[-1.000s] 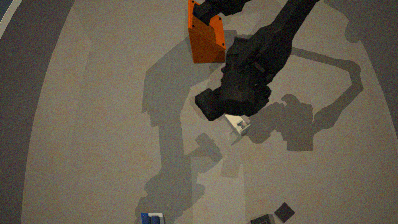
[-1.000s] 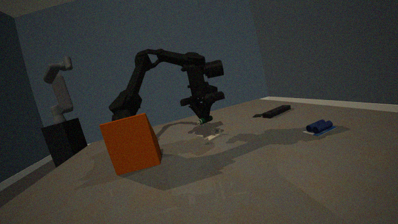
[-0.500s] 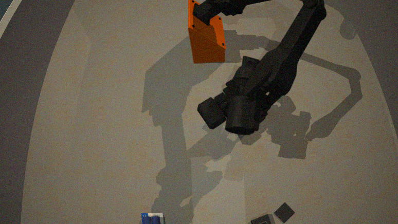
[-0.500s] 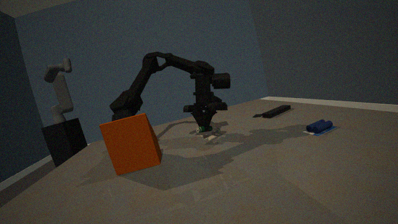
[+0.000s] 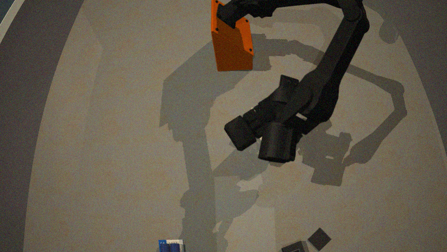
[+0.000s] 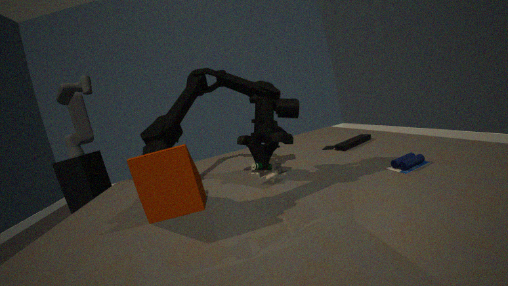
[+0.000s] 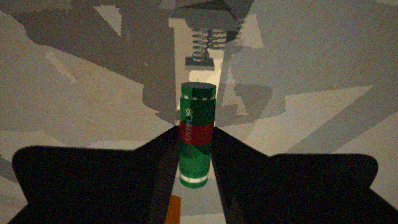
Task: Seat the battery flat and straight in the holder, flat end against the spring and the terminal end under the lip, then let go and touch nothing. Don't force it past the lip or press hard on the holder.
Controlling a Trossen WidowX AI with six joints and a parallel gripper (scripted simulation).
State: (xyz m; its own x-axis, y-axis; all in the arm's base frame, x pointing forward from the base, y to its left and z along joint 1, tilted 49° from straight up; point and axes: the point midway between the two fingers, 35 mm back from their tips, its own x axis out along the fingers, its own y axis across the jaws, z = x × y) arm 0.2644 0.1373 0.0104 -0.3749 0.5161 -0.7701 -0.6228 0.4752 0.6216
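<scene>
Arm (image 6: pixel 199 92) rises from its base, bends at a high elbow, then reaches forward and drops the wrist near vertical. Gripper (image 6: pixel 262 164) points straight down, low over the table. Fingers are narrowly spread and clamp the battery (image 7: pixel 196 135) at its red mid-band, one each side.
</scene>
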